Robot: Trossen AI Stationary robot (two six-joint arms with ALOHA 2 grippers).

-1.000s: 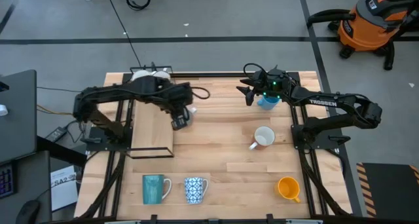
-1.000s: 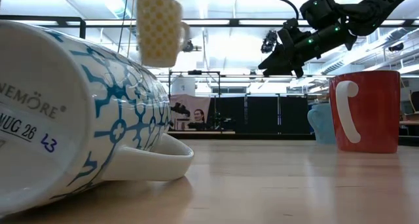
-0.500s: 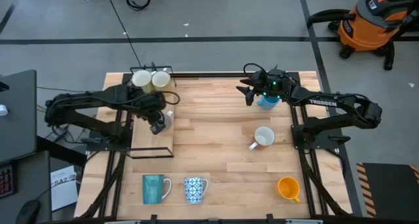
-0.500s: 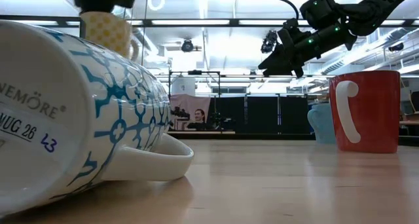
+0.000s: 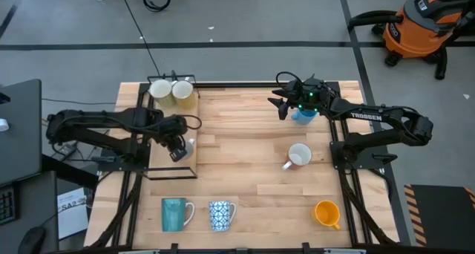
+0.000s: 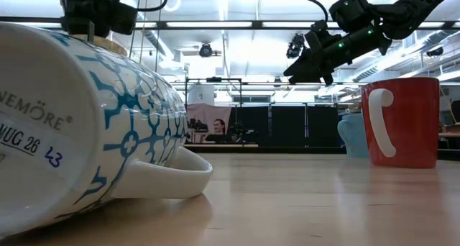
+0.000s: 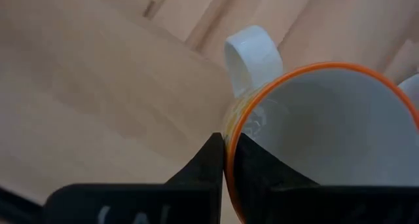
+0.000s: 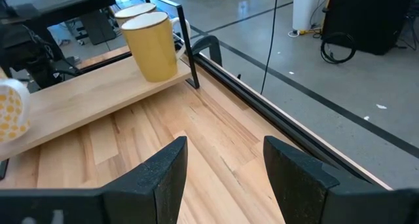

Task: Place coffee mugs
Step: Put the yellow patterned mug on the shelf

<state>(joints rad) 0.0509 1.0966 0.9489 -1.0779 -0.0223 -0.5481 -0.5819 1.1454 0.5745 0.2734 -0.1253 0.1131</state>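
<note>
Mugs, ceramic, handled, listed outward from table's front edge, placed against raised light-wood shelf [image 5: 165,154] at left. Teal mug [image 5: 175,214] and blue-and-white patterned mug [image 5: 220,215]: front, right of shelf. Orange mug [image 5: 326,213]: front right, well apart. Red mug [image 5: 299,156]: centre-right, upright. Left gripper [image 5: 180,145]: over shelf's right edge, fingers pinching rim of orange-rimmed dotted mug [image 7: 327,139]. Right gripper [image 5: 280,105]: spread, empty, above light blue mug [image 5: 303,116]. Two yellow mugs [image 5: 182,93]: upright, touching, shelf's far end.

Left hand [image 5: 178,146] over shelf [image 5: 172,156]; right hand [image 5: 282,104] by blue mug [image 5: 302,116].
</note>
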